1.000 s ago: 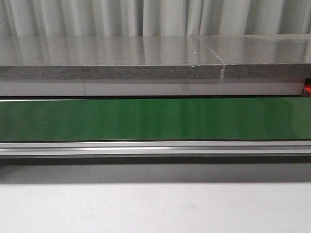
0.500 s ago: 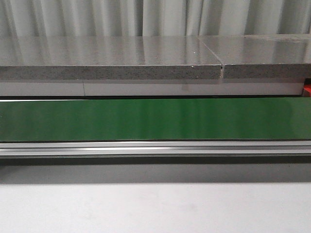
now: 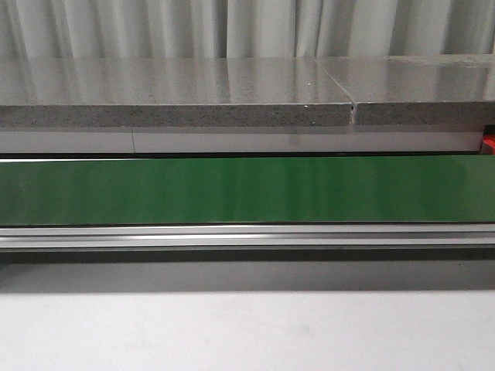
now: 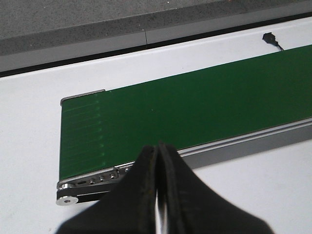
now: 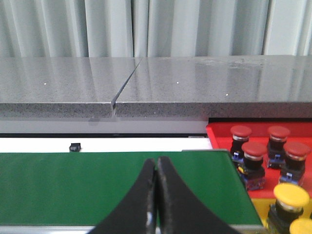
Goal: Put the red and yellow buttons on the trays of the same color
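Note:
Several red buttons stand on the red tray just past the end of the green belt in the right wrist view. Two yellow buttons sit on the yellow tray beside it. My right gripper is shut and empty, hanging over the belt a little short of the trays. The left gripper is also shut with nothing in it, above the near rail at the belt's other end. Neither gripper appears in the front view, where only a red sliver of tray shows.
The green belt runs across the white table with a metal rail along its near side. A grey stone ledge and curtains stand behind. A small black part lies on the white surface beyond the belt.

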### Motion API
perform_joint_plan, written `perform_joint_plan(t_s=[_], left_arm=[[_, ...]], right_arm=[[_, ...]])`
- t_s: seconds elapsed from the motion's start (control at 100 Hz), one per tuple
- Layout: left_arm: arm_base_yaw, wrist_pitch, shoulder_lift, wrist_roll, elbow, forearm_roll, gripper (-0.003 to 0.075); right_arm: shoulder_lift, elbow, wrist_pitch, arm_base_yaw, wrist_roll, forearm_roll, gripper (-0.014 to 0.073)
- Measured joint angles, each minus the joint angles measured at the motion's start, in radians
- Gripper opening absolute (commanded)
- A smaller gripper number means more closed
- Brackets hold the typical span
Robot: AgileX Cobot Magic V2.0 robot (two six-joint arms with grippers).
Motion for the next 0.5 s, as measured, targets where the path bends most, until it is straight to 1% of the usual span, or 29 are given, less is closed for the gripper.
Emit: perform_joint_plan(t_s=[0.21,0.5], left_arm=[[0.000,0.000,0.000,0.000,0.001,0.000,-0.0021],[0.000,0.000,0.000,0.000,0.001,0.000,-0.0021]], right_arm=[[-0.028,0.035,0.054,0.000,0.004,0.006,-0.0065],[-0.028,0.035,0.026,0.000,0.008,0.008,-0.0065]])
